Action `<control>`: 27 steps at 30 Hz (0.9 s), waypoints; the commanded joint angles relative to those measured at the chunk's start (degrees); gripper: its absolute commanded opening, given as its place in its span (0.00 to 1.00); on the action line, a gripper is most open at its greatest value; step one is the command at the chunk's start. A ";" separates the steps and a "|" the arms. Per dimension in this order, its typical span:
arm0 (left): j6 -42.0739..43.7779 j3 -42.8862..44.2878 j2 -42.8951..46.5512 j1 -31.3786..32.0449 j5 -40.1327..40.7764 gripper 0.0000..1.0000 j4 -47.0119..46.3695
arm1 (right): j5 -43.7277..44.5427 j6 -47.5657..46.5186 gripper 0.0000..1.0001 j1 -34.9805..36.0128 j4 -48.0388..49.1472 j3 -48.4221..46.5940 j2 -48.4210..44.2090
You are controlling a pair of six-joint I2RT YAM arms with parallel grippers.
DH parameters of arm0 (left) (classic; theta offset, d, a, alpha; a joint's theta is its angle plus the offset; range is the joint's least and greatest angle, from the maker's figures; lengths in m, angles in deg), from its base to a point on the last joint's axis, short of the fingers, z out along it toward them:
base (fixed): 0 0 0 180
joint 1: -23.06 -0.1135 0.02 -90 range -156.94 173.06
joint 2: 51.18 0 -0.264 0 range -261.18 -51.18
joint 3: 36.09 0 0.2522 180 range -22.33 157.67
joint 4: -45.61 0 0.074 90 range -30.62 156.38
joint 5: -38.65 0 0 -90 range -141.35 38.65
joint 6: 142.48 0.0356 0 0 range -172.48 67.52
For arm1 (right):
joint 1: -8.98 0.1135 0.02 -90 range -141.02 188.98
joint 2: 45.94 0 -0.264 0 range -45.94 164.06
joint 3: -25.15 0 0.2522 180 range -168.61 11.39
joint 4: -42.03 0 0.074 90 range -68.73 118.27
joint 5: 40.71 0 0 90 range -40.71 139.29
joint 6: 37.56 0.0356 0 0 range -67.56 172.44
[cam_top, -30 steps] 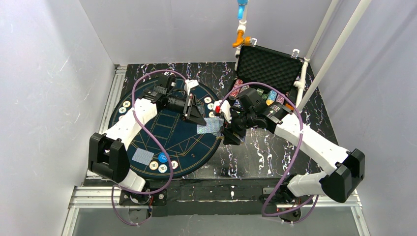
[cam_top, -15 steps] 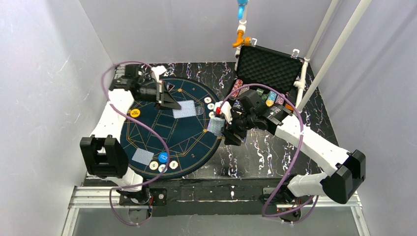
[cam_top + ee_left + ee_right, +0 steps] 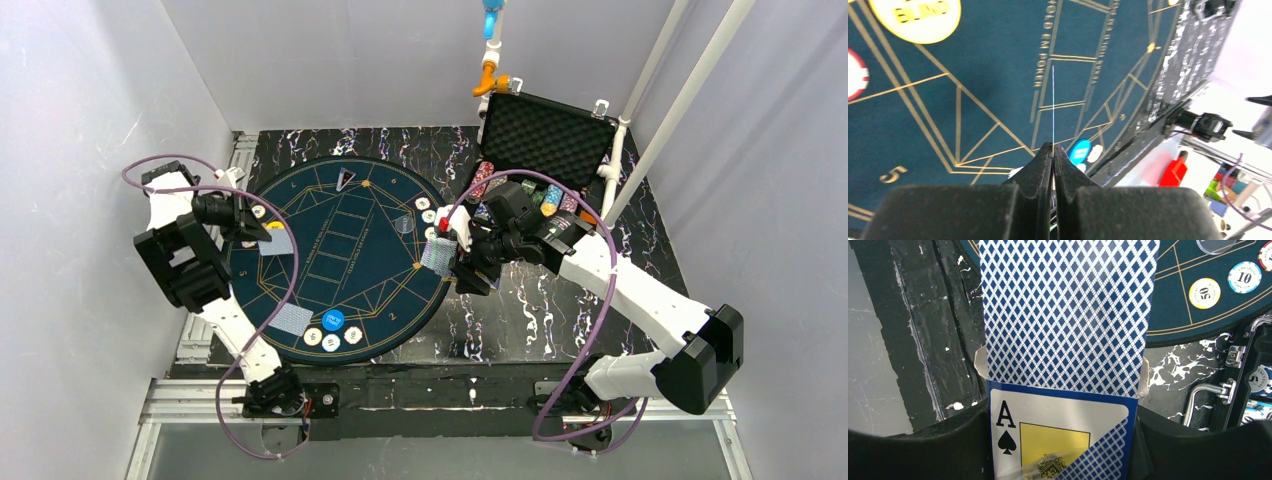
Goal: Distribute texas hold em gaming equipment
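Your left gripper (image 3: 1053, 152) is pinched tight on a thin playing card (image 3: 1053, 100), seen edge-on above the left side of the round, gold-lined mat (image 3: 998, 60). Your right gripper (image 3: 1063, 410) clamps the card pack (image 3: 1068, 315), with blue diamond-patterned backs, at the mat's right rim. Flat round chips (image 3: 1204, 293) lie near it.

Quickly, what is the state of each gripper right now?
Left gripper: jaws shut on one playing card, seen edge-on.
Right gripper: jaws shut on the pack of cards.
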 commanded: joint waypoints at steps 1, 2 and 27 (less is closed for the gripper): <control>7.08 3.01 -0.22 -0.95 6.28 0.00 -0.06 | -0.66 -0.16 0.01 0.03 2.55 -0.28 -1.75; 7.20 3.14 -0.73 -1.09 6.52 0.00 -1.20 | -0.71 -0.16 0.01 0.03 2.40 -0.30 -1.71; 12.17 4.86 -11.37 -3.24 22.79 0.18 -10.28 | -1.10 -0.42 0.01 0.02 0.14 -2.77 0.58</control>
